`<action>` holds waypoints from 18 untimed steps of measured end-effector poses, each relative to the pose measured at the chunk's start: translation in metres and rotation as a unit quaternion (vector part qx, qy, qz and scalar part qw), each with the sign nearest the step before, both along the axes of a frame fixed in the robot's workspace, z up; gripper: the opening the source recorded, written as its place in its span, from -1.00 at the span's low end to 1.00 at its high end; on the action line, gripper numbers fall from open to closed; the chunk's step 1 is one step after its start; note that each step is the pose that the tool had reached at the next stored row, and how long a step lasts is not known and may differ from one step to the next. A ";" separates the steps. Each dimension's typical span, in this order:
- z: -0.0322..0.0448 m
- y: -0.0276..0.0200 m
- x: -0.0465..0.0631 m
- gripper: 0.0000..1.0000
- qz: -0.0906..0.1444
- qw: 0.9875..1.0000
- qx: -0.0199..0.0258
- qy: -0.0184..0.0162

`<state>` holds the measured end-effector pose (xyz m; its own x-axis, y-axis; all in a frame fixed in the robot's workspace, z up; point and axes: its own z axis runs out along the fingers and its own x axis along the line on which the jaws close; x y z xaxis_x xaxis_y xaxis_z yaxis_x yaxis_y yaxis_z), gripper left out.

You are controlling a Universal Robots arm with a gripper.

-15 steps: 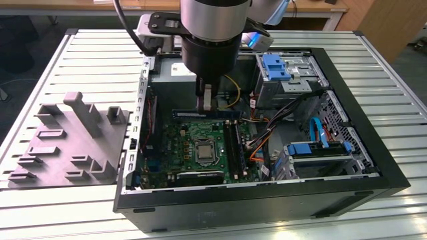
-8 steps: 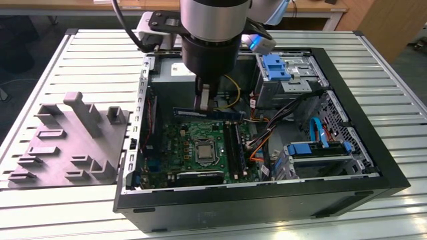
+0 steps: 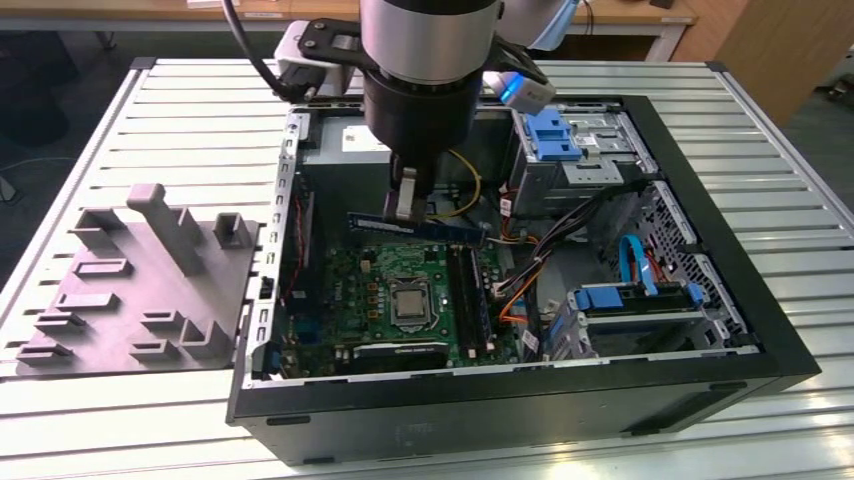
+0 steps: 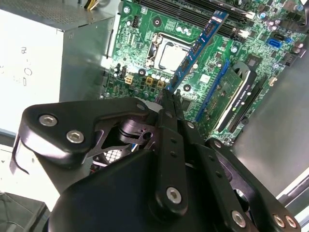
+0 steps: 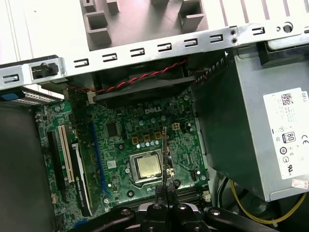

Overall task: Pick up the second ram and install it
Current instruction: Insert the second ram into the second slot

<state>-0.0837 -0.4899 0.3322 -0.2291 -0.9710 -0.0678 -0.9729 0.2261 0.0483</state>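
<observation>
So we're holding the second ram stick (image 3: pixel 416 228) in the jaws right now. They're clamped on its flat faces, off-centre, with the longer part poking out toward the exterior view's right. The stick is hanging level in the air inside the open case (image 3: pixel 534 405), just above the green motherboard (image 3: pixel 380 290). It's sitting between the grey power supply (image 3: pixel 340 145) and the processor socket (image 3: pixel 404 305). It isn't sitting in anything yet, and it's lying crosswise to the long black slots (image 3: pixel 463 285).

In the second wrist view we're seeing it run out from the jaws over the board. In the first wrist view we're looking at it edge-on, thin as a blade.

We're guessing it's handling light and stiff, but it's thin and easy to hurt. The little chips and the contact edge probably aren't liking any squeezing or twisting. Pinching the board faces away from the contacts is looking like the safe hold. With the grip off-centre, it's likely wanting to tip under any push.
</observation>
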 end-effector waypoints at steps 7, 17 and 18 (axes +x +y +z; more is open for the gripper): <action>-0.0001 0.0000 0.000 -0.77 -0.017 1.000 0.000 0.000; -0.0002 0.0000 0.000 -0.77 -0.036 0.999 0.000 0.000; -0.0002 0.0000 0.000 -0.77 -0.037 0.999 0.000 0.000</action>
